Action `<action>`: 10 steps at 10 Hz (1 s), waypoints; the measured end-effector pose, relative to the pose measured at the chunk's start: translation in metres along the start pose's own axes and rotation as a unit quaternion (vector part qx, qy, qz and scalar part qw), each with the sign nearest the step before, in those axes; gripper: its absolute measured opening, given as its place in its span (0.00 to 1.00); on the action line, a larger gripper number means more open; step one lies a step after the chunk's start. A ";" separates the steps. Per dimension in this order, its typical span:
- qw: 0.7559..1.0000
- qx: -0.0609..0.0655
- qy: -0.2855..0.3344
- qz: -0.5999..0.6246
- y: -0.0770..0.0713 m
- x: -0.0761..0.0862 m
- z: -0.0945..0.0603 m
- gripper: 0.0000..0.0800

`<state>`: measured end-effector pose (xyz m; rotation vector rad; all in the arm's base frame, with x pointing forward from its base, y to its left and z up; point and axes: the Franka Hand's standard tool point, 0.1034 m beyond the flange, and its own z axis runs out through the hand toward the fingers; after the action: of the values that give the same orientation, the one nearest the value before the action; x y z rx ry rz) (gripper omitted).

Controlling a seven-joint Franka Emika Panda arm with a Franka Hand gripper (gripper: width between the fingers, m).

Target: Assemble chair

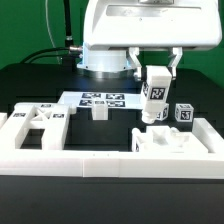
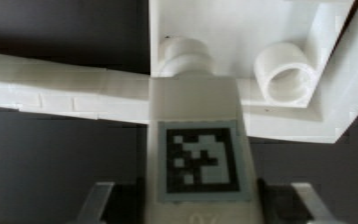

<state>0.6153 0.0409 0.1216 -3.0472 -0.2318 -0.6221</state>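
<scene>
**A:** Counting from the front, one long low wall [image 1: 90, 165] is running along the near edge, blocky and matte white. How many chair parts are you seeing behind it?

**B:** I am making out six. One flat slab [image 1: 165, 143] is lying just behind the wall on the exterior view's right. One frame [image 1: 35, 125] of bars is lying on that view's left, well apart, with bare dark table [image 1: 108, 130] stretching between them.

**A:** And further back?

**B:** One short post [image 1: 98, 111] is standing at the near edge of the marker board [image 1: 100, 98]. Two tagged blocks are sitting near the slab's far corner.

**A:** What is the gripper [image 1: 156, 76] doing?

**B:** Its two fingers [image 2: 105, 203] are pinching narrowly on one square-ended post [image 1: 155, 95], which is hanging upright over the slab with its tag facing out. Whether they are touching, I cannot tell. In the wrist view, two round stubs [image 2: 286, 70] are showing on the slab beyond the post's end.
</scene>
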 end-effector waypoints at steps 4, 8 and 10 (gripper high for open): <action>0.995 -0.005 0.101 0.010 -0.018 0.021 0.010 0.36; 0.995 0.004 0.098 0.013 -0.034 0.019 0.017 0.36; 0.995 0.013 0.094 0.018 -0.054 0.021 0.028 0.36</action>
<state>0.6372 0.0983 0.1031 -2.9353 -0.1781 -0.8902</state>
